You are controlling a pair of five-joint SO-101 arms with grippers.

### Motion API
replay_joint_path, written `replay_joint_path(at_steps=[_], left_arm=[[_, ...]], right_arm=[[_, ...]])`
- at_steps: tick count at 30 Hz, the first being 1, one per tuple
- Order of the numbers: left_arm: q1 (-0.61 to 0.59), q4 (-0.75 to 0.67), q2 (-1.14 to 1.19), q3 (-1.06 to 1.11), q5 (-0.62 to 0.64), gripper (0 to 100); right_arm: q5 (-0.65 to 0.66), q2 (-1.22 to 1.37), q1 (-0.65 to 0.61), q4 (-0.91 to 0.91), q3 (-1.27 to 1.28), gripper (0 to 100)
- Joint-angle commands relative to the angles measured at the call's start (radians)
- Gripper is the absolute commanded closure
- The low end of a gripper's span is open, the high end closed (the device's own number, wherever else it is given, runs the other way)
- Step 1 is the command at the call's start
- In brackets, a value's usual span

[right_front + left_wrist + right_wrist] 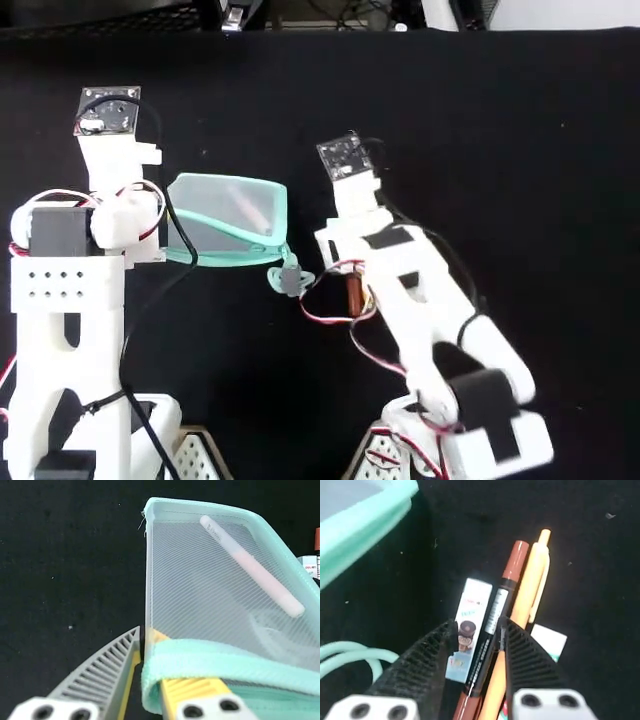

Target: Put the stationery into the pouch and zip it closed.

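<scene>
The orange pen (532,580) is half hidden behind the jaws.

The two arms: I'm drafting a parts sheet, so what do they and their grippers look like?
Both the left arm and the right arm are white plastic with black motor blocks, trailing red and black cables. The left gripper has one grey ribbed finger and one yellow; the right gripper has two black ribbed fingers on pale bases.

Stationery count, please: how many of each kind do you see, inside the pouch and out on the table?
Pens: 3, the pink pen in the pouch, the brown pen and orange pen on the table.
Small packs: 2, a white box and a white-and-teal piece.
Total: 5.
</scene>
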Motion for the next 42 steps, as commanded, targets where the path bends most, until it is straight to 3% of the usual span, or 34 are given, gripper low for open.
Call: replay_joint_path(at_steps=[1,19,24,28,31,42], left_arm=[[-0.010,-0.012,-0.006,-0.001,-0.006,97],[-0.010,-0.014,0.003,0.007,-0.005,97],[-0.010,-0.081,-0.005,0.070,-0.006,97],[-0.008,-0.109,0.002,0.087,-0.006,97],[-0.010,-0.106,-0.005,0.085,-0.008,97],[-0.010,-0.107,0.002,0.087,-0.008,97]], right_arm=[[0.009,0.042,-0.015,0.005,-0.077,85.8],[0.012,0.199,-0.052,0.032,-0.202,85.8],[0.089,0.200,-0.083,0.052,-0.200,86.1],[0.086,0.200,-0.081,0.054,-0.197,98.3],[0.086,0.197,-0.077,0.060,-0.188,98.6],[0.084,-0.091,-0.084,0.285,-0.024,98.6]])
